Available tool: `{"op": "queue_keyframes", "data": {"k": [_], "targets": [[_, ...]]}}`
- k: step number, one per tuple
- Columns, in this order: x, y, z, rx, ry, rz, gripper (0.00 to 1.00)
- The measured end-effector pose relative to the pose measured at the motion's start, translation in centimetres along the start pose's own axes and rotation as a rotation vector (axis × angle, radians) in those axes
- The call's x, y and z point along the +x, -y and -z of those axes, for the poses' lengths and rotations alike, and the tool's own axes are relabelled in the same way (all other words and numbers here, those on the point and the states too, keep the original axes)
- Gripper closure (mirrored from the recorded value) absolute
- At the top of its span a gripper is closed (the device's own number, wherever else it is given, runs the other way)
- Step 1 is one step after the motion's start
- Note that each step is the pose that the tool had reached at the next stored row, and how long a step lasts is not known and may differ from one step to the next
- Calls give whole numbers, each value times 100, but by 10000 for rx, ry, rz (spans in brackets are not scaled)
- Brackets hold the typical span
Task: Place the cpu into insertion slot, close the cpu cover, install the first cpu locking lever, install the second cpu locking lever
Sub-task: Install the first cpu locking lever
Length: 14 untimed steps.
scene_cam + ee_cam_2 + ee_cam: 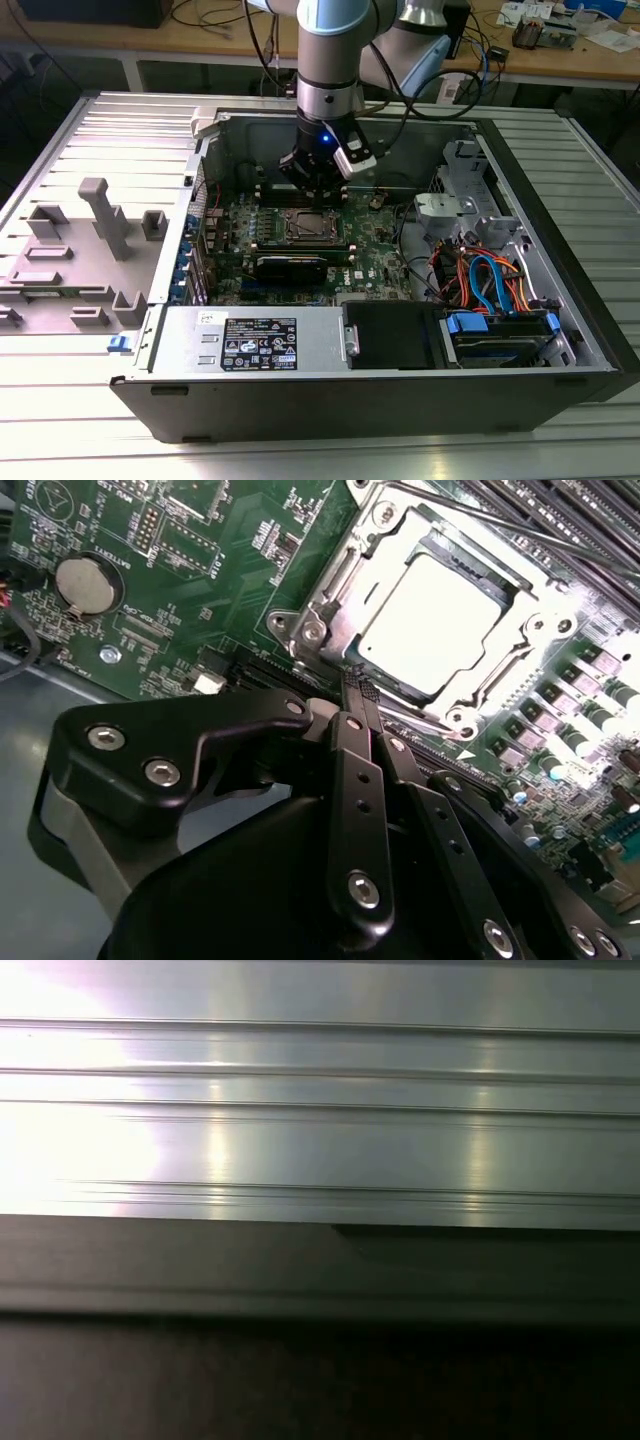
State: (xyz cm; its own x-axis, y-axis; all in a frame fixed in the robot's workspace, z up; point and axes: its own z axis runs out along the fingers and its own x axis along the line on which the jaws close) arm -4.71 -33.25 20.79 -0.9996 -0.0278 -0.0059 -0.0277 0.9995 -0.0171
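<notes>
Second wrist view shows you the gripper (352, 685) with fingers pressed together, empty, just beside the cover (330, 610). The cover lies closed over the cpu (440, 620) in its slot.

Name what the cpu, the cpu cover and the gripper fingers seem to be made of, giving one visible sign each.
cpu: pale metal top, likely plated, glaring under the light.
cpu cover: bare silver sheet metal, shiny, with bent edges.
gripper fingers: matte black, probably anodised metal or hard plastic, fastened with screws.
</notes>
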Motion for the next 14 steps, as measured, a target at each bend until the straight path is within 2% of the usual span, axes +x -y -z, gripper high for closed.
{"op": "queue_keyframes", "data": {"k": [3, 14], "targets": [[-30, 0, -3, 1, -1, 17, 89], [-37, 3, -5, 0, 0, 19, 89]]}}
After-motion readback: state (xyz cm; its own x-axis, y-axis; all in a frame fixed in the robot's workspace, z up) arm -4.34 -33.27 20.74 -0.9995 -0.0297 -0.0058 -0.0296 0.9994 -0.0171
